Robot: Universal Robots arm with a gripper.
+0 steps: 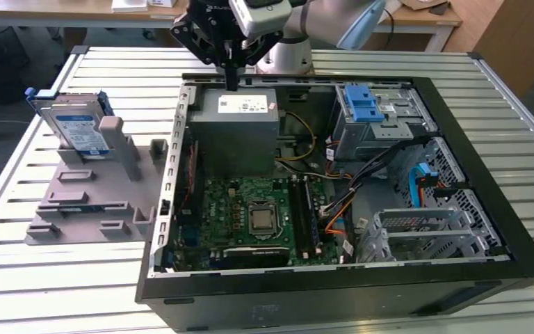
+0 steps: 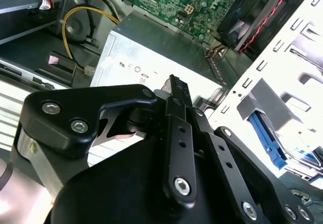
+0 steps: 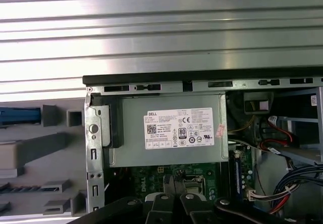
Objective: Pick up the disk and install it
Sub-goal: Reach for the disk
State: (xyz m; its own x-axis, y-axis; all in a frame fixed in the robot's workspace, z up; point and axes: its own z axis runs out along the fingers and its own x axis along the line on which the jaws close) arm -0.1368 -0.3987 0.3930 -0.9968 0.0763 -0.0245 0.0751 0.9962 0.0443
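Hanging over grey metal box (image 1: 234, 129), black end effector (image 1: 233, 83) pressed together, probably needing an edge pinch on stiff, weighty silver disk (image 1: 77, 129).

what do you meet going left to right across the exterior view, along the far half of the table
disk standing in the grey holder → case side wall → grey metal box with white sticker → drive cage with blue tabs
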